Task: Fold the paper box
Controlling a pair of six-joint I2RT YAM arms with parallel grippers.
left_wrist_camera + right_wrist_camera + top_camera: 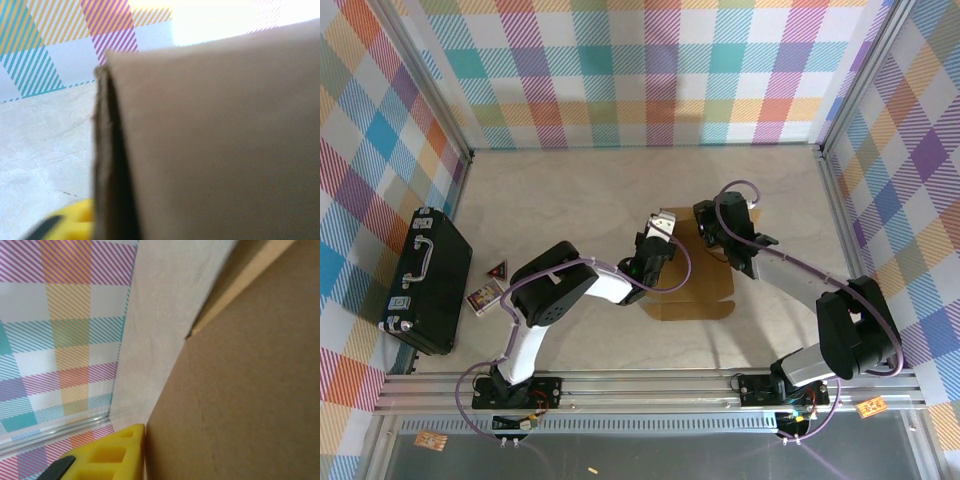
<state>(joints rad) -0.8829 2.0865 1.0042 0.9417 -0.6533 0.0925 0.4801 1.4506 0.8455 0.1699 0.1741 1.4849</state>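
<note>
The paper box (692, 292) is a brown cardboard sheet lying mid-table, part of it raised between the two arms. My left gripper (670, 240) meets it from the left and my right gripper (716, 236) from the right. In the left wrist view the paper box (215, 140) stands close to the camera with a doubled folded edge, and one yellow finger (67, 224) sits just left of that edge. In the right wrist view one yellow finger (107, 455) lies flush against the paper box (240, 390). The card hides each gripper's second finger.
A black hard case (425, 280) with a handle lies at the left edge. Two small packets (485, 295) rest beside it. Plaid walls close the back and sides, and an aluminium rail (650, 385) runs along the near edge.
</note>
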